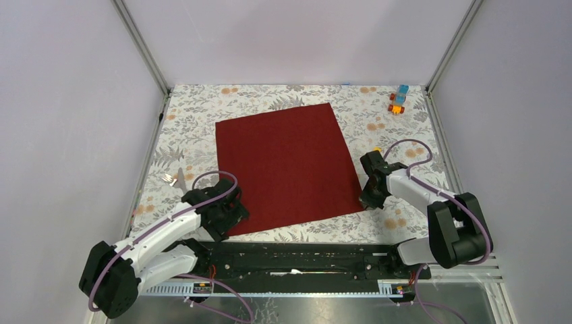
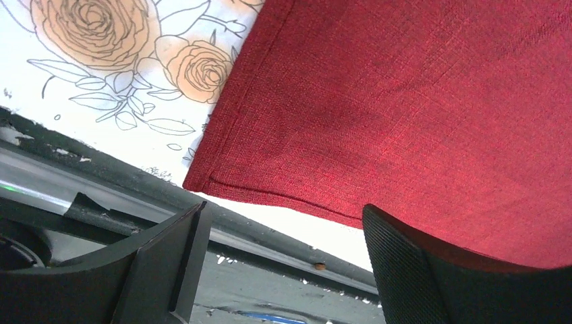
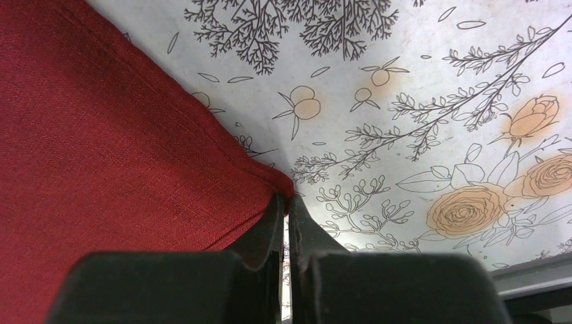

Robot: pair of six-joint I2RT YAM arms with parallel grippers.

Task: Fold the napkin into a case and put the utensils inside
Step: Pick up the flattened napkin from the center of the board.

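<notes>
The dark red napkin (image 1: 287, 165) lies spread flat in the middle of the table. My left gripper (image 1: 228, 217) is at its near left corner, open, with the corner (image 2: 202, 179) just ahead of the jaws; one finger (image 2: 411, 270) overlaps the napkin's near edge. My right gripper (image 1: 367, 198) is at the near right corner, and its jaws are shut on the tip of that corner (image 3: 280, 185). Silver utensils (image 1: 173, 179) lie left of the napkin, partly hidden by the left arm; I cannot tell fork from knife.
Small orange and blue toy blocks (image 1: 398, 100) sit at the back right. A tiny yellow piece (image 1: 376, 146) lies by the napkin's right edge. The black base rail (image 2: 81, 175) runs close by the left gripper, on its near side. Frame posts stand at the back corners.
</notes>
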